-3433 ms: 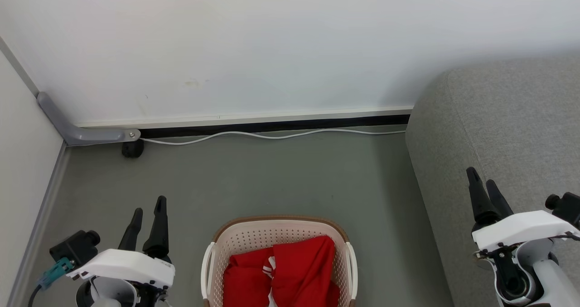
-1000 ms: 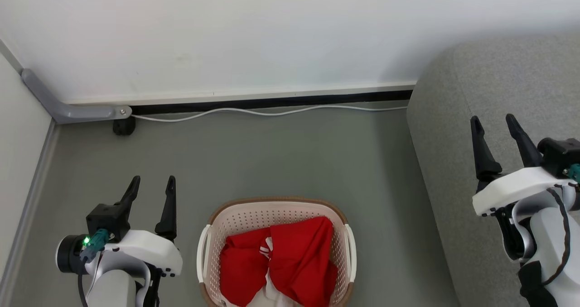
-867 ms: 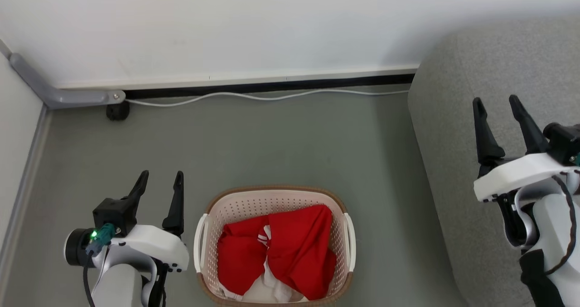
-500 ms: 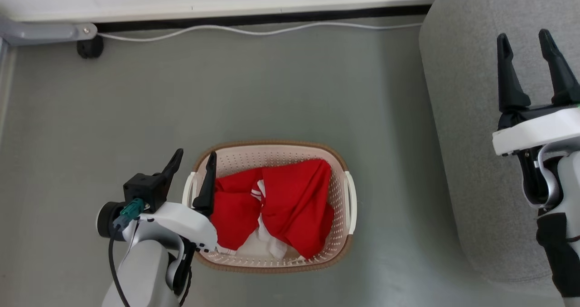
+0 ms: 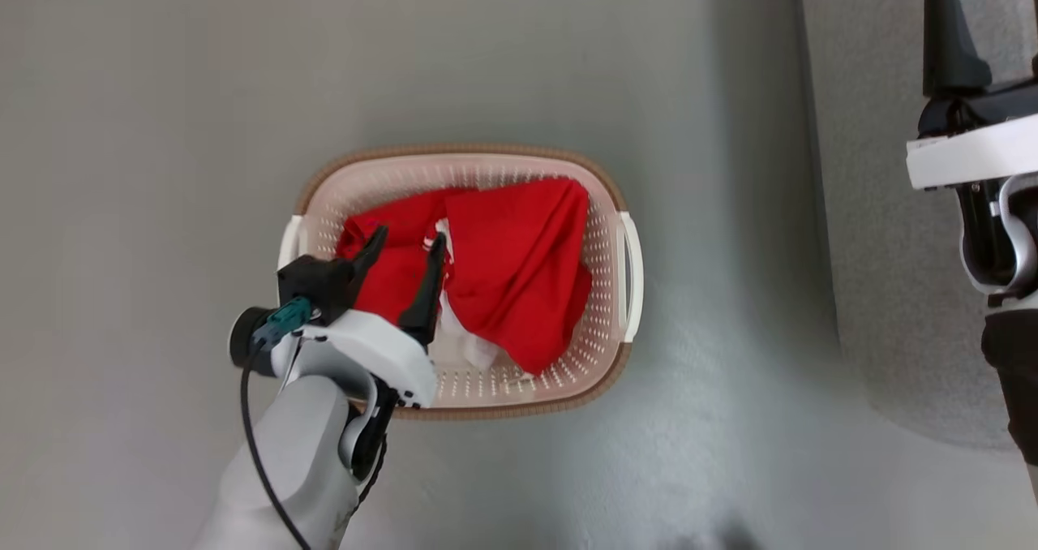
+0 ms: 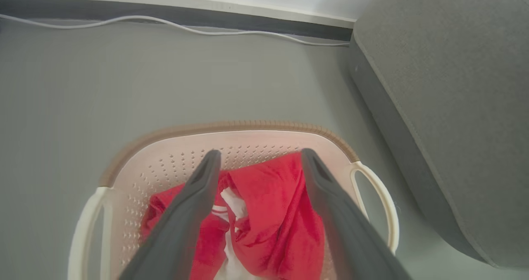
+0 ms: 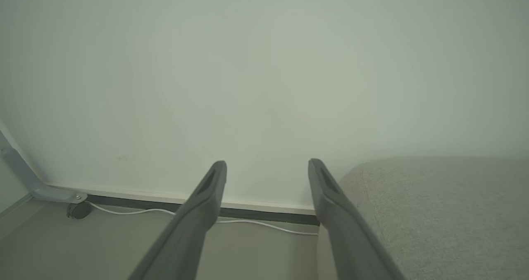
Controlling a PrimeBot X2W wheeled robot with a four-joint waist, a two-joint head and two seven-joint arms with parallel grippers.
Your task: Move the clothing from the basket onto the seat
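Red soft fabric clothing (image 5: 519, 274) with white trim lies bunched inside the cream-white perforated plastic laundry basket (image 5: 628, 258) with a brown rim, which stands on the grey floor (image 5: 162, 209) near the large light grey upholstered seat (image 5: 876, 250). The left gripper (image 5: 409, 235) hangs over the basket's left half, its two dark fingers spread apart and holding nothing. The right gripper (image 7: 268, 162) is over the seat, fingers likewise parted and empty, pointing toward the white wall (image 7: 264, 65).

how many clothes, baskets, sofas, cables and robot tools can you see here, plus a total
clothing: 2 red pieces
basket: 1
seat: 1
white cable: 1
left tool and right tool: 2
total: 7
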